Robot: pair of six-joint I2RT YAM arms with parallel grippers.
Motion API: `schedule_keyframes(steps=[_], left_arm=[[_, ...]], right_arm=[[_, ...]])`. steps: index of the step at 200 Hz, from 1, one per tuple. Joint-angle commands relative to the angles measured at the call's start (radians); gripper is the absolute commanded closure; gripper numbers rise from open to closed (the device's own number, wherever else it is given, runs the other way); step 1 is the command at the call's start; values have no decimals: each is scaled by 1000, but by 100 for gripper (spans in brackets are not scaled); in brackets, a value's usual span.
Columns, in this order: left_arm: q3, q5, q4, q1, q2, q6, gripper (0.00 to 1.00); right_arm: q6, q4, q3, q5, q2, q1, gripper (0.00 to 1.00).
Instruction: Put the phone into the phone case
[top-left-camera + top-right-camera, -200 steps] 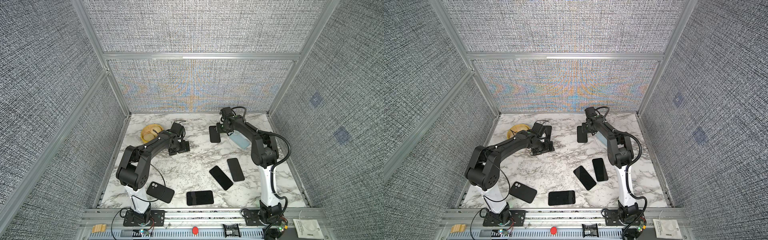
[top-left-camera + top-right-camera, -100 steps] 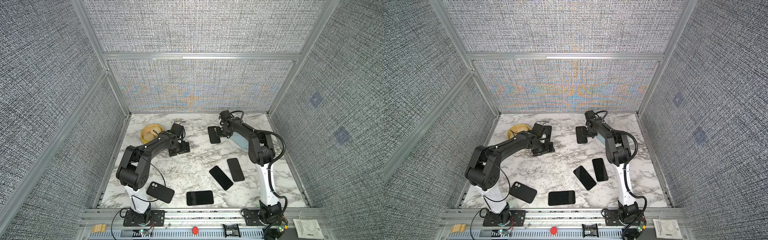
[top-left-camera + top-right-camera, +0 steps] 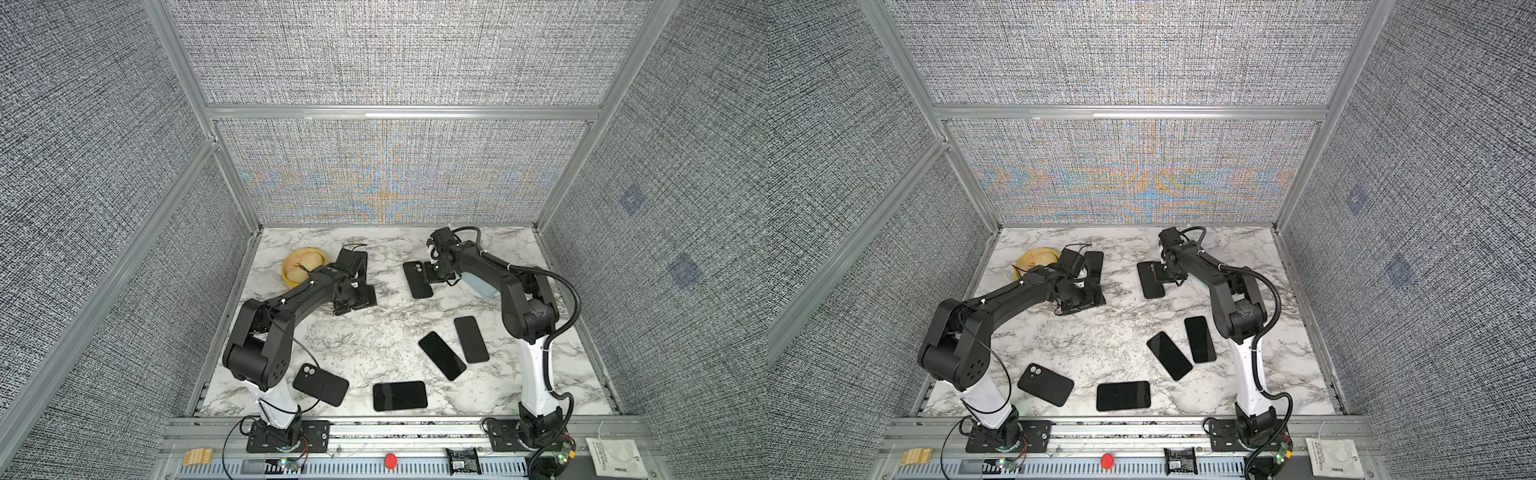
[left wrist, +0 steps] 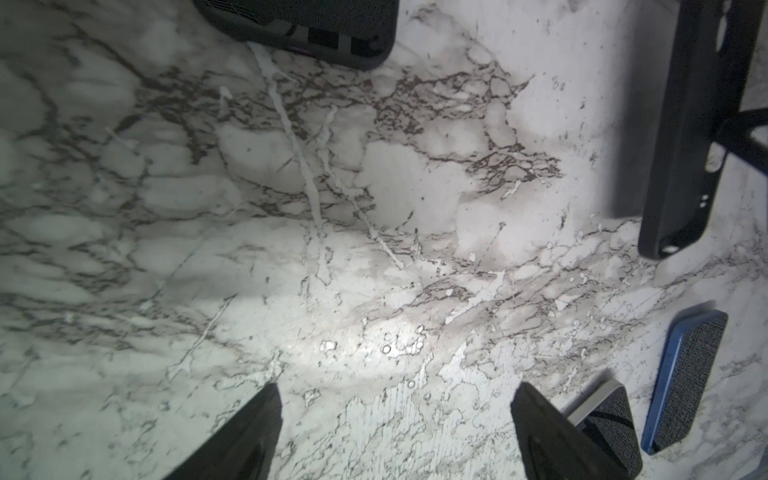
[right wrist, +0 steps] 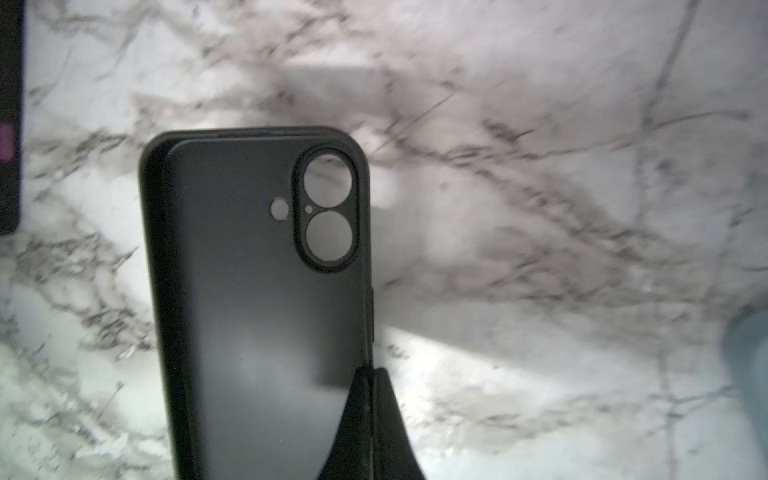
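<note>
The right gripper (image 5: 372,376) has its two black fingers pinched tight together on the thin side wall of a black phone case (image 5: 249,291), near its middle. The rest of the fingers run off the edge of the right wrist view. The case is matte, round-cornered and empty, and marble shows through its two round camera holes. In both top views the gripper head covers one side of it, so I can't tell whether it lies flat or is tipped up.

The left gripper (image 4: 395,415) hangs wide open over the veined marble table (image 4: 374,187) with nothing between its fingers, and only their tips show.

Well apart from the case, toward the front, lie three glossy black slabs, screens up: the front phone (image 3: 400,395), middle phone (image 3: 441,355) and right phone (image 3: 471,339). A pale blue case (image 3: 482,289) is mostly hidden behind the right arm. A yellow bowl (image 3: 291,257) is half hidden behind the left arm.
</note>
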Motion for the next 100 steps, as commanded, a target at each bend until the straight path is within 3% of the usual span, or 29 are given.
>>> schedule_keyframes(steps=[1,100], left_arm=[[-21,-14,6,10,-26,-8,12],[-74,-44,-13,18,-97,-25,12]], right_arm=[[5,13,-39,-28,-19,63,99],[47,42,-138,-44,-54,240,98]])
